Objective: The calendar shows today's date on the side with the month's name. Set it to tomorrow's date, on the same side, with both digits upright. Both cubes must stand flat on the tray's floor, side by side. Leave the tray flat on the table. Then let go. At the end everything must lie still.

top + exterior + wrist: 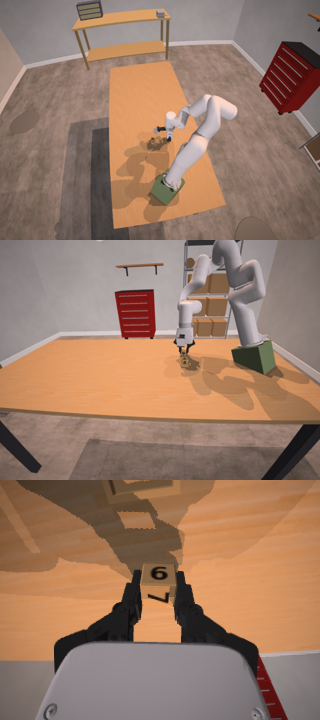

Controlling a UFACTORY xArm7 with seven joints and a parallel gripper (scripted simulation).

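Observation:
My gripper (183, 351) (158, 581) is shut on a small wooden cube (183, 353) (158, 582), one finger on each side. The cube shows a black 9 in the exterior view. In the wrist view the 9 looks upright, with a sideways 7 on the face below it. Whether its underside touches the table cannot be told. The wooden tray (155, 141) (184, 366) (145, 496) is on the table, nearer the exterior camera than the held cube. Another cube (184, 362) with an upright 4 stands at the tray. The tray's inside is mostly cut off in the wrist view.
The wooden table (136, 95) (103, 384) bears everything. The arm's green base block (168, 189) (261, 357) stands on it, to the right of the tray in the exterior view. The arm's shadow falls over the tray area.

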